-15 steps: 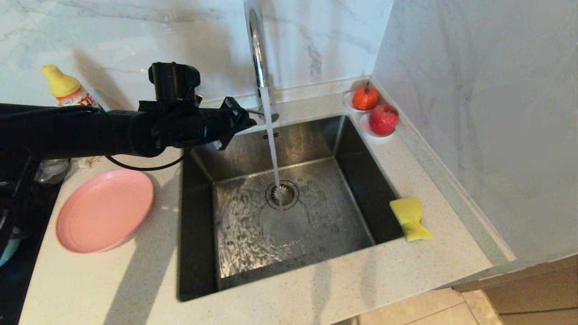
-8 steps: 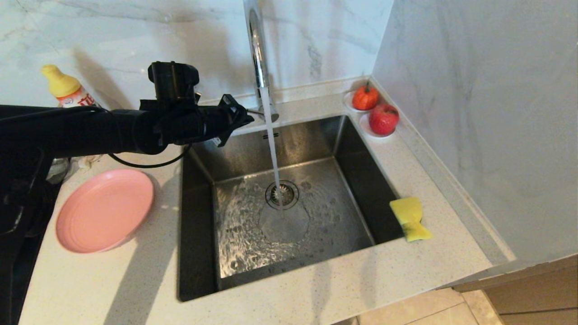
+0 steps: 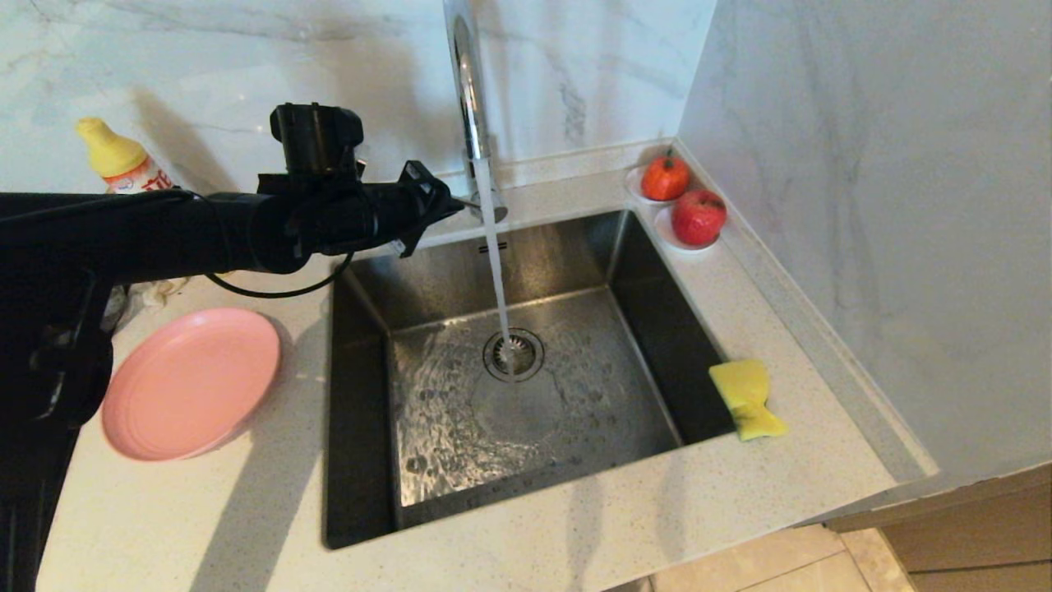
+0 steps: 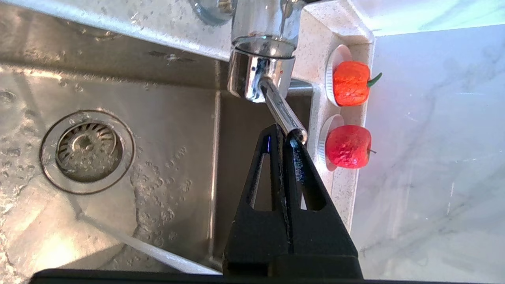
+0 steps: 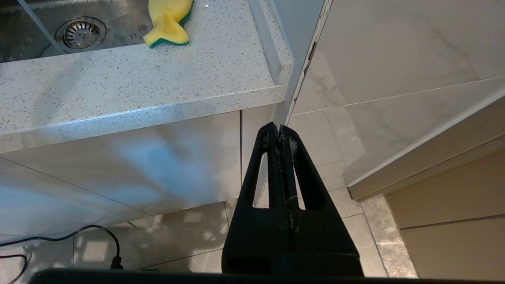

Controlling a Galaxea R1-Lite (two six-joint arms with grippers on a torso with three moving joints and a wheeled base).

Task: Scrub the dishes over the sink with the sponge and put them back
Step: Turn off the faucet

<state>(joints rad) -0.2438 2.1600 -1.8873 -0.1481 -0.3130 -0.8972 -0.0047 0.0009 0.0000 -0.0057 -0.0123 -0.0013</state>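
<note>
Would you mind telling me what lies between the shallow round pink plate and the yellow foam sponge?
In the head view, the square stainless-steel sink, with tap water running onto its drain strainer, separates the pink plate from the yellow sponge.

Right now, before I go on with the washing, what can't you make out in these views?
- Teal-blue bowl: in no view; the left arm covers the head view's left edge.
- Bottle: lower body hidden behind that arm, only the yellow cap and upper body show.
- Tap: top cut off by the head view's upper edge.
- Left tool: shut at the tap lever; contact unclear.
- Pink plate, sponge: undersides unseen.
- Right tool: shut, parked above counter height, outside the head view.
</note>
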